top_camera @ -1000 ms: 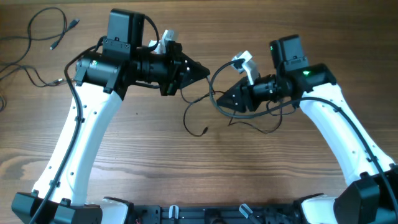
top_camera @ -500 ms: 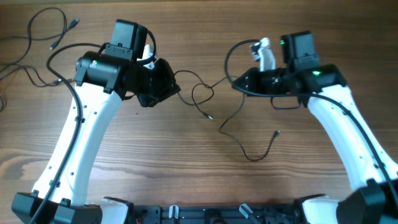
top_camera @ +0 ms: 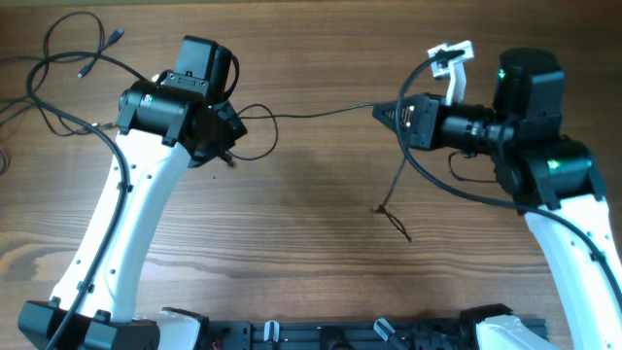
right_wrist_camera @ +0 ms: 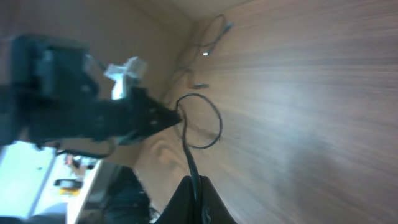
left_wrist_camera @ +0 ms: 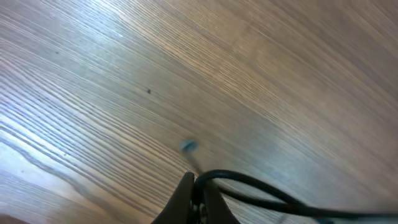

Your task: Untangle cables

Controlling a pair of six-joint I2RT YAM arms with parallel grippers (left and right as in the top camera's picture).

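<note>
A thin black cable (top_camera: 311,115) is stretched above the table between my two grippers, with a loop near the left one. My left gripper (top_camera: 231,134) is shut on it; the left wrist view shows the jaws (left_wrist_camera: 199,191) pinching the cable (left_wrist_camera: 261,186), with a blurred plug end (left_wrist_camera: 188,145) beyond. My right gripper (top_camera: 381,112) is shut further along the cable; its wrist view shows the jaws (right_wrist_camera: 196,186) clamped on the cable (right_wrist_camera: 189,155), which runs up into a loop. The cable's free tail (top_camera: 394,185) hangs from the right gripper down to the table.
Several loose thin cables (top_camera: 68,44) with small plug ends lie at the table's far left corner; they also show far off in the right wrist view (right_wrist_camera: 214,34). The left arm (right_wrist_camera: 93,118) fills the left of that view. Thicker arm wiring runs along both arms.
Both arms have pulled apart, left one leftward, right one rightward. The bunched loops between them have opened into one stretched line, and its tail now trails from the right gripper.
</note>
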